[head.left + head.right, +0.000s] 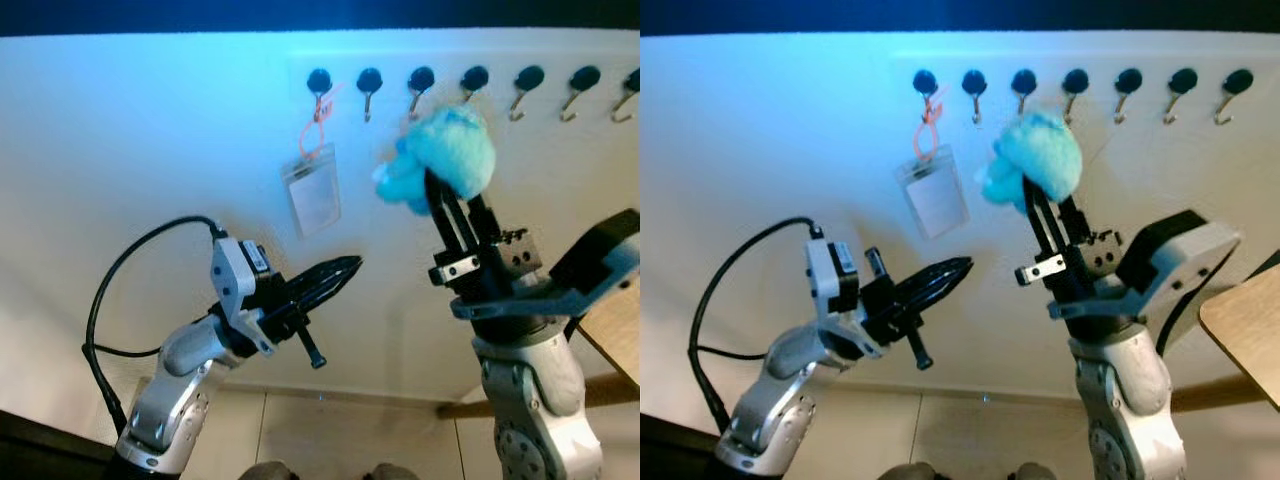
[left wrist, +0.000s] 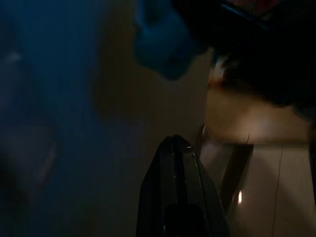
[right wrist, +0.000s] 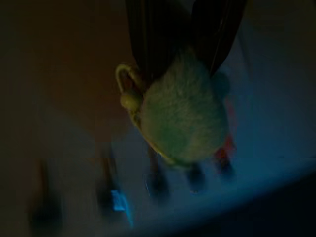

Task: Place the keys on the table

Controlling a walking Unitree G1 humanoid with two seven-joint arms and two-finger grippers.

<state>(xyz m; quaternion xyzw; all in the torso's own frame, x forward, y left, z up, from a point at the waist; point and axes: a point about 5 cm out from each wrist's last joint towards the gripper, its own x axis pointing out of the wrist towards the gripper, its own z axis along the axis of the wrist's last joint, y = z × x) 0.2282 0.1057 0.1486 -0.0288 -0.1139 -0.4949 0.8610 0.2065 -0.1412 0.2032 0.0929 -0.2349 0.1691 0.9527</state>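
Fluffy turquoise pom-pom (image 1: 448, 152); orange lanyard (image 1: 314, 130) on a clear badge (image 1: 313, 193); black hooks (image 1: 421, 78); white wall (image 1: 120, 150).

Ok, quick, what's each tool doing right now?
Left tool: shut, holding nothing.
Right tool: shut on the blue fluffy keychain, up by the hooks.

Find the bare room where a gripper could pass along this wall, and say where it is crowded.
Free: bare wall left of the badge, above the left gripper. Crowded: the hook rail, where the right gripper grips the fluffy blue keychain.
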